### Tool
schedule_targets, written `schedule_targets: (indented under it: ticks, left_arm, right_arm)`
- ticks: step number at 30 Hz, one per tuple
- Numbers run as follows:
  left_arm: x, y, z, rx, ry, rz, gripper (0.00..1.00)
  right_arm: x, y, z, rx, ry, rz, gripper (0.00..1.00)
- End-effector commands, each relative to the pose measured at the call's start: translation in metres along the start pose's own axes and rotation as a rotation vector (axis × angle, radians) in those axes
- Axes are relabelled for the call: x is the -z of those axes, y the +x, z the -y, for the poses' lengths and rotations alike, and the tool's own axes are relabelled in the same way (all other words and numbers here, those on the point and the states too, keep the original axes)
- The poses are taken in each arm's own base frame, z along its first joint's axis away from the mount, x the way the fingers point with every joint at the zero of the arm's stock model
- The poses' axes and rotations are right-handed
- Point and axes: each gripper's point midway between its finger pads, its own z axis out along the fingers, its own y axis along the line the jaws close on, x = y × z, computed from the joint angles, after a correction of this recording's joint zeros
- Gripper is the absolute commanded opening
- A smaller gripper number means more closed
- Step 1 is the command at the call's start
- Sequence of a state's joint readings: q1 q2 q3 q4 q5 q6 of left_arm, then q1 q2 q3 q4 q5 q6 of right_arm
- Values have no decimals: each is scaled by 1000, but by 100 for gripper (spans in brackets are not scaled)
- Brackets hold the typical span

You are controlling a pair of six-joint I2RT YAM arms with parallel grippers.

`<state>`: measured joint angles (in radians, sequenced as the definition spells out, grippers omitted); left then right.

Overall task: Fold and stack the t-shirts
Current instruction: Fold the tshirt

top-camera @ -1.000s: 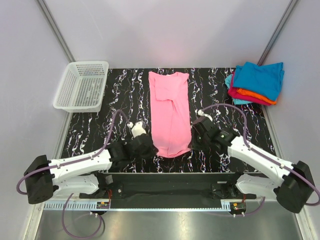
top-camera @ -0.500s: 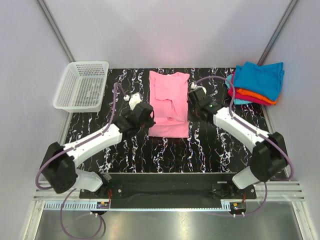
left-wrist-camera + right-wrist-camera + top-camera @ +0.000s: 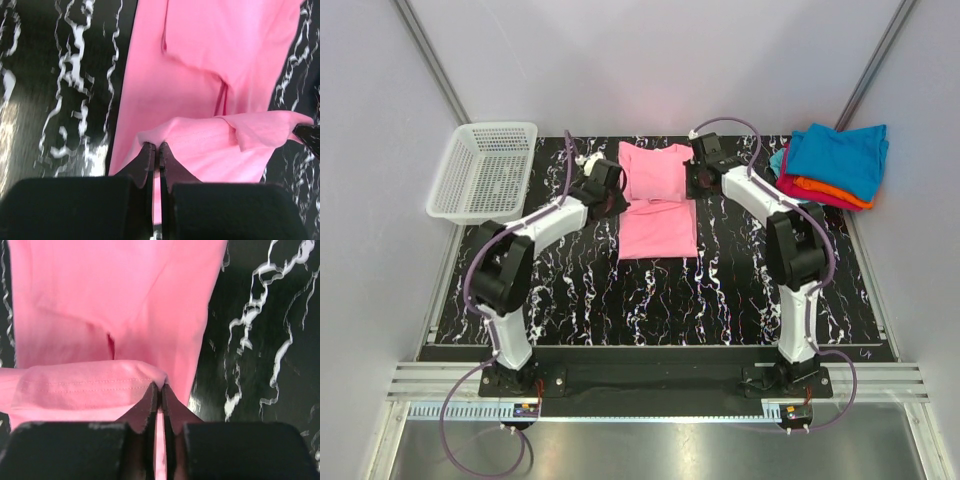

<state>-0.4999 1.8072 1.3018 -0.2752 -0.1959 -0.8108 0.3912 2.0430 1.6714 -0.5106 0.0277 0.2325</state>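
A bright pink t-shirt [image 3: 658,215] lies in the middle of the black marbled table [image 3: 570,290], its lower third folded up to its middle. My left gripper [image 3: 617,197] is shut on the hem's left corner [image 3: 150,137] and holds it above the shirt body [image 3: 200,55]. My right gripper [image 3: 692,183] is shut on the hem's right corner [image 3: 160,379] over the shirt [image 3: 125,295]. A stack of folded t-shirts [image 3: 832,165], teal-blue on top with orange and magenta under it, sits at the far right.
A white mesh basket [image 3: 485,172] stands at the far left corner of the table. Both arms stretch far forward, either side of the pink shirt. Grey walls close in the table behind and at both sides.
Both grippers have carried the pink shirt's hem from the near end toward the far end, folding the shirt's lower third up to its middle. Both arms have stretched out forward.
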Motion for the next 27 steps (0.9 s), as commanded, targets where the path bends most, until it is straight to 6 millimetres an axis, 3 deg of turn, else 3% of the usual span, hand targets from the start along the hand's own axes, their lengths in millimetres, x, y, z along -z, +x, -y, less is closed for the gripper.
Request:
schedule_targets:
  ticks: [1,2,4,7,11,14,19,23,27]
  left_arm:
    - [-23,-29,22,-44,102,36,0]
    - [-29,-30,26,-58,126,35,3]
    - [-42,-40,28,-112,150,83,7]
    - [-40,-67,19,-159,136,275,8]
    - [-23,-93,-4,-141,91,465,13]
    - [-14,-102,-15,-139,32,510,18]
    - [-12,-111,-6,-161,75,503,39]
    - [-20,-113,2,-169,96,477,62]
    - [-19,-113,11,-159,142,463,66]
  right_arm:
    - [-10,-36,3,29,-21,72,11]
    - [-17,-40,3,27,-15,78,33]
    - [-21,-45,6,30,5,88,57]
    - [-25,-49,12,17,32,98,66]
    - [-20,-45,19,-6,62,102,66]
    - [-15,-35,20,-12,58,86,66]
    - [-9,-17,10,-34,-13,49,65]
    - [-8,-4,7,-37,-43,25,63]
    - [-12,-5,2,-30,-71,32,61]
